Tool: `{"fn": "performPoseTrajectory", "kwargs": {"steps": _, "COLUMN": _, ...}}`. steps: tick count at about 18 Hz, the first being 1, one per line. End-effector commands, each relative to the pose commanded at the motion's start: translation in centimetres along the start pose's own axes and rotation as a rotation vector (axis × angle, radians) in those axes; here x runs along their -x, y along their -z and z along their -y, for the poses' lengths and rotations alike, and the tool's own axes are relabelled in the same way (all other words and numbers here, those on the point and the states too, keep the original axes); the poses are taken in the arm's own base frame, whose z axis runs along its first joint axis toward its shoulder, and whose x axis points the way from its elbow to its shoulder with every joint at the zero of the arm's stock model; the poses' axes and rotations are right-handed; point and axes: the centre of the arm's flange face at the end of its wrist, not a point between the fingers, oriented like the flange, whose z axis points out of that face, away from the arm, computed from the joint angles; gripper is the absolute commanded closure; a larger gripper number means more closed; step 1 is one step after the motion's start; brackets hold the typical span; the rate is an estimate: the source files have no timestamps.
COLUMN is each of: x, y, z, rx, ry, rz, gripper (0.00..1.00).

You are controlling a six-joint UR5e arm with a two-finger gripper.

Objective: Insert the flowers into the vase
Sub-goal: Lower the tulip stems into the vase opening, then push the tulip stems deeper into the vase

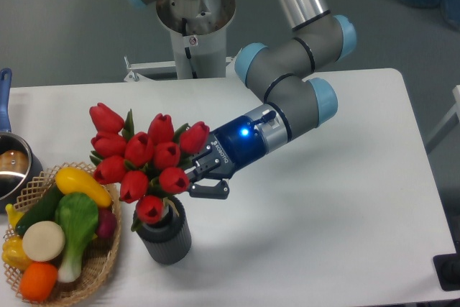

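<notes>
Flowers (144,156) sitting lower left of centre, stems apparently dropping into vase (167,236). Gripper (192,175) reaching in horizontally from right; grip state hidden behind buds.

The flowers (144,156) are at the vase (165,239), the tool (195,177) holding them.
</notes>
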Motion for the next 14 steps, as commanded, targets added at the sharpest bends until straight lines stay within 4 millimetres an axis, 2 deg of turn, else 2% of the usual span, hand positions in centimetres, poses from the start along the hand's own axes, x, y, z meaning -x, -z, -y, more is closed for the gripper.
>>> {"fn": "performPoseTrajectory", "kwargs": {"steps": 3, "x": 0.1, "y": -0.1, "z": -0.4, "rx": 0.002, "ry": -0.006, "rz": -0.001, "gripper": 0.83}}
{"fn": "performPoseTrajectory", "kwargs": {"steps": 8, "x": 0.2, "y": -0.1, "z": -2.3, "rx": 0.003, "ry": -0.023, "rz": -0.001, "gripper": 0.83}}
{"fn": "performPoseTrajectory", "kwargs": {"steps": 9, "x": 0.2, "y": 0.0, "z": -3.3, "rx": 0.006, "ry": -0.014, "rz": 0.001, "gripper": 0.83}}
{"fn": "performPoseTrajectory", "kwargs": {"steps": 14, "x": 0.5, "y": 0.0, "z": -5.3, "rx": 0.006, "ry": -0.034, "rz": 0.002, "gripper": 0.82}}
